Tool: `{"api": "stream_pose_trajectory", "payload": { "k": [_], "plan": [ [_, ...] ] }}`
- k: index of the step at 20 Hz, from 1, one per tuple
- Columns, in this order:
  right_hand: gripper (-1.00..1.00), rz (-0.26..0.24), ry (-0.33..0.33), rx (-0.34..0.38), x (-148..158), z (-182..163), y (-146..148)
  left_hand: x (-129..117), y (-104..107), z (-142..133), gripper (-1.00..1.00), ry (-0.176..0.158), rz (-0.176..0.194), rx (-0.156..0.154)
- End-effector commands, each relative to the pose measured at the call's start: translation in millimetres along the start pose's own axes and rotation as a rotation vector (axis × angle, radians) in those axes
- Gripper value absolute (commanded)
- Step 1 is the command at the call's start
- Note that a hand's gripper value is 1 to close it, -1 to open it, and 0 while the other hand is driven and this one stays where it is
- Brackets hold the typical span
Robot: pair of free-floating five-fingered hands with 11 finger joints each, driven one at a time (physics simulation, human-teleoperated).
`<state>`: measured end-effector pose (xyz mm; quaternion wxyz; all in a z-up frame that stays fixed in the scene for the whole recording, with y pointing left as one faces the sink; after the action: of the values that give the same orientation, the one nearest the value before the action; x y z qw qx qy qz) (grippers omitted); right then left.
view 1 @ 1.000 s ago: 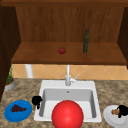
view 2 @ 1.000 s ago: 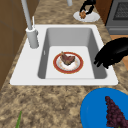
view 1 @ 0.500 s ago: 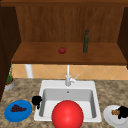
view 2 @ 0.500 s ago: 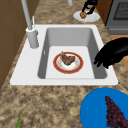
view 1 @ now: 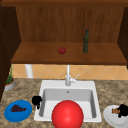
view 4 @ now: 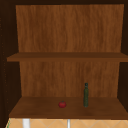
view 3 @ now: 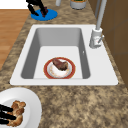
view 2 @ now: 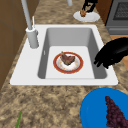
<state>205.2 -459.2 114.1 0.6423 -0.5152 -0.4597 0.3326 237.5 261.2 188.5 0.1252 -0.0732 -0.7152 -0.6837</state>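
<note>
Black, your left robot hand (view 1: 36, 100) hangs over the sink's left rim, between the blue plate (view 1: 18, 110) and the basin; in the left side view its fingers (view 2: 103, 58) droop relaxed above the rim, holding nothing.

Your right robot hand (view 1: 123, 110) sits over the white plate (view 1: 113, 118) on the bench at the sink's right. In the right side view its straight fingers (view 3: 5, 115) lie against the browned piece of food (view 3: 16, 116) on that plate; you cannot tell whether they pinch it.

Items on your bench:
- White sink (view 1: 93, 86), set into the speckled stone bench (view 1: 112, 92), with a grey faucet (view 1: 68, 77) at its back edge.
- Red-rimmed plate (view 2: 78, 68) on the basin floor, carrying a dark piece of meat (view 2: 67, 58).
- Red rounded shape (view 1: 67, 115) in the front view, covering the basin's near part.
- Blue plate, left of the sink, bearing a bunch of dark purple grapes (view 1: 18, 108).
- Potted plant (view 1: 9, 81) at the bench's far left.

Items on the wooden shelf (view 4: 37, 110) above:
- Red tomato (view 4: 62, 104), near the middle.
- Dark green bottle (view 4: 86, 95), upright, to the tomato's right.
</note>
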Motion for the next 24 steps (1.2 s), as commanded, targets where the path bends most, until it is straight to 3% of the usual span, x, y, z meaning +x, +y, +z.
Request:
{"api": "stream_pose_trajectory", "payload": {
  "k": [1,4,17,24],
  "plan": [
    [-1.00,0.006,-0.007,0.000,1.4,0.4,-5.7,0.0,0.0,0.0,0.00,0.000,0.000,0.000],
    [-1.00,0.004,-0.002,0.007,4.4,1.8,-17.3,0.0,0.0,0.0,0.00,0.000,0.000,0.000],
    [-1.00,0.180,-0.024,0.164,33.7,23.8,-20.4,0.0,0.0,0.0,0.00,0.000,0.000,0.000],
    [-1.00,0.230,-0.007,0.300,42.1,21.7,-19.1,0.0,0.0,0.0,0.00,0.000,0.000,0.000]
  ]
}}
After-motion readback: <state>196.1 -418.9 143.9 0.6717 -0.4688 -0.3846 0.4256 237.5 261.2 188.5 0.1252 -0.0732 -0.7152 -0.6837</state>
